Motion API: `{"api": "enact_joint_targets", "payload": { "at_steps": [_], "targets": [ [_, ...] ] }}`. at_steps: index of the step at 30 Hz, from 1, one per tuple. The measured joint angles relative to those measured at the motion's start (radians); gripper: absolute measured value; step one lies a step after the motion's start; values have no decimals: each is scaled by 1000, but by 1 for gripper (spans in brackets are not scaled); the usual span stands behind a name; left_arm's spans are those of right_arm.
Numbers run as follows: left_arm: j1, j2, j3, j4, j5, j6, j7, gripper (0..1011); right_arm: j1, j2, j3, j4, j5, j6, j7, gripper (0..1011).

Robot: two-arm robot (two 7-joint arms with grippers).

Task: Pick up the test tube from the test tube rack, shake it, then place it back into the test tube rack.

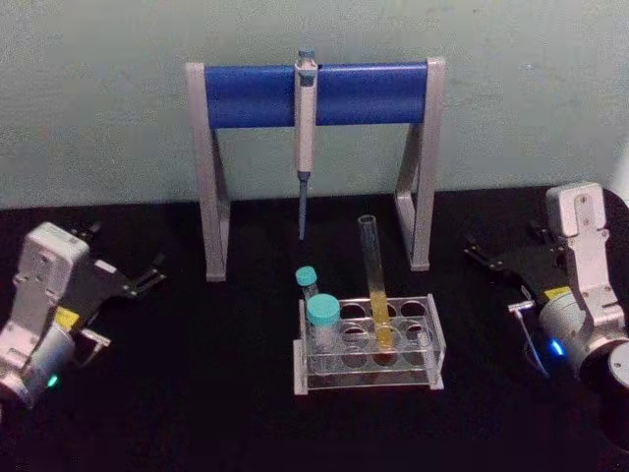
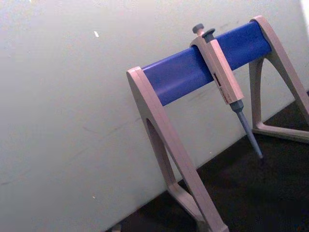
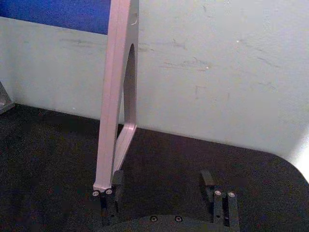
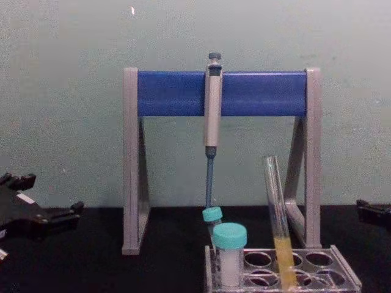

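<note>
Test tube (image 1: 376,285) standing in the test tube rack (image 1: 369,344), in a hole of the rack's middle part, leaning slightly, open mouth well above the top plate, yellow-orange liquid in the lower part; seen from the chest as a thin slanted line (image 4: 278,220) rising out of the rack (image 4: 287,268). Two teal-capped vials (image 1: 320,320) seated at the rack's left end, touching nothing but their holes. Behind the rack, the grey-and-blue pipette stand (image 1: 314,93) with the pipette (image 1: 306,138) hanging from its bar, tip ending above and just behind the rack's back-left corner; bare black table (image 1: 216,393) between rack and stand legs.

Left end effector (image 1: 138,278) well left of the rack, resting low near the table, fingers spread, nothing between them; open table all the way from it to the rack's left edge. Right end effector (image 1: 491,261) well right of the rack, beyond the stand's right leg, fingers (image 3: 208,180) spread and empty; wide gap of bare table (image 3: 159,164) ahead of them, stand leg (image 3: 118,96) close by one finger.
</note>
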Motion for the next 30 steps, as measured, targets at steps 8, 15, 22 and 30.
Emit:
{"api": "enact_joint_targets", "payload": {
  "at_steps": [8, 15, 22, 30],
  "targets": [
    [0, 0, 0, 0, 0, 0, 0, 1001, -1, 1, -1, -2, 3, -2, 0, 1000],
    [0, 0, 0, 0, 0, 0, 0, 1001, -1, 1, -2, -4, 4, -4, 0, 1000],
    [0, 0, 0, 0, 0, 0, 0, 1001, -1, 2, -2, -4, 4, -4, 0, 1000],
    [0, 0, 0, 0, 0, 0, 0, 1001, -1, 2, -2, -5, 5, -5, 0, 1000]
  ]
}}
